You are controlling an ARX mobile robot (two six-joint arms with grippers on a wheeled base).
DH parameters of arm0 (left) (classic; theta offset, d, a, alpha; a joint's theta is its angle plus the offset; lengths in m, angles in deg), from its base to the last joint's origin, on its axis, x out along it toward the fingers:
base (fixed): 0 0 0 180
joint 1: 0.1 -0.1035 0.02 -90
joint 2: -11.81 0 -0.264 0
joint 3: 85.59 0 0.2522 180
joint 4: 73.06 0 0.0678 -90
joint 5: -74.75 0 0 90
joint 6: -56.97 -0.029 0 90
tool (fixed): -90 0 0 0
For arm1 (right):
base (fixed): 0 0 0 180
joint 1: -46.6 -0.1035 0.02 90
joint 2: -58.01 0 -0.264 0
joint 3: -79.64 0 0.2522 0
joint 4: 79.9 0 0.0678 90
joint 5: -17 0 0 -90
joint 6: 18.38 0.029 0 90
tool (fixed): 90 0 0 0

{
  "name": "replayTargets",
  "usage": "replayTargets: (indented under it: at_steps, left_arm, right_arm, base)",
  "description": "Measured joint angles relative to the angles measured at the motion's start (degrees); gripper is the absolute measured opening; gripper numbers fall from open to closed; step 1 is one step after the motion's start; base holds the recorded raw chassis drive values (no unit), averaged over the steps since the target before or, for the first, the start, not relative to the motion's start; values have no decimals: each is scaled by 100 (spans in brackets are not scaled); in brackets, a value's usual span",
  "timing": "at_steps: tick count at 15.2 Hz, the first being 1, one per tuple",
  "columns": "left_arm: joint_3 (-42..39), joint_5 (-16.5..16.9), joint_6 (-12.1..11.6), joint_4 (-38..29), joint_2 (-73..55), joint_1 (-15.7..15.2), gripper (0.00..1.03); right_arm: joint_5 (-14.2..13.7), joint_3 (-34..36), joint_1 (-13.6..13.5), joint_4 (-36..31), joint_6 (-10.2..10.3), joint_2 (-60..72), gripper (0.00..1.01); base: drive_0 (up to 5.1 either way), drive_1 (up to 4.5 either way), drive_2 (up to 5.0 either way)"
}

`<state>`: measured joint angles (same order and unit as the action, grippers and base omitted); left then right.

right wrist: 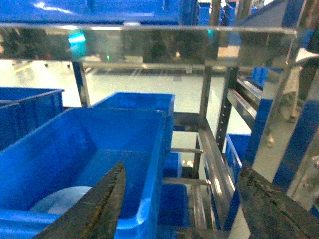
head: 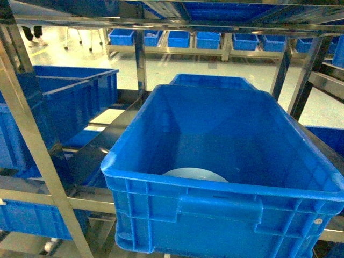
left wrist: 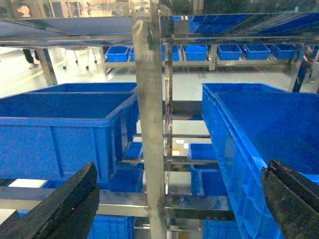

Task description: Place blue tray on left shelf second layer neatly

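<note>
**Tray lies low in crate; a rim grip is advised**

Head: the tray is seen at the crate floor, probably light, stiff, slippery.

Left wrist: left claw spread, empty.

Right wrist: right claw spread, tray below-left; its rim should be pinched.

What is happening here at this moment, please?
A two-armed robot faces a steel rack full of blue crates. The pale tray lies inside the nearest crate, low against its front wall. Both the left pincer and the right pincer are open and hold nothing, so nothing is being handled right now.
</note>
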<state>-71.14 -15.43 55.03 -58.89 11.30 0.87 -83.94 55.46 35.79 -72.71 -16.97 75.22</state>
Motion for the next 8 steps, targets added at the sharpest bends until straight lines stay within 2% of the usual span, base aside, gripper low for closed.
replayTargets:
  at_steps: [1, 3, 4, 5, 6, 7, 8]
  left_arm:
    - [0, 0, -2, 0, 0, 0, 98]
    - [0, -2, 0, 0, 0, 0, 98]
    - [0, 0, 0, 0, 0, 0, 98]
    - [0, -4, 0, 2, 0, 0, 98]
    - [0, 11, -2, 0, 0, 0, 98]
    - [0, -2, 0, 0, 0, 0, 98]
    - [0, 0, 0, -2, 0, 0, 98]
  right_arm:
    - [46, 92, 103, 0, -11, -24, 60]
    - [358, 280, 319, -15, -66, -284, 34]
    - [925, 372, 885, 11, -96, -431, 20]
    - [986, 455, 1139, 26, -101, -516, 7]
    - [1095, 522, 1106, 280, -111, -719, 2]
    - [1091, 632, 1082, 758, -111, -1220, 2]
    - [1091, 667, 1082, 682, -111, -1410, 2]
  base:
    - [0, 0, 0]
    - [0, 0, 0]
    - [0, 0, 0]
    - [0, 0, 0]
    - [0, 0, 0]
    - [0, 0, 0]
    - [0, 0, 0]
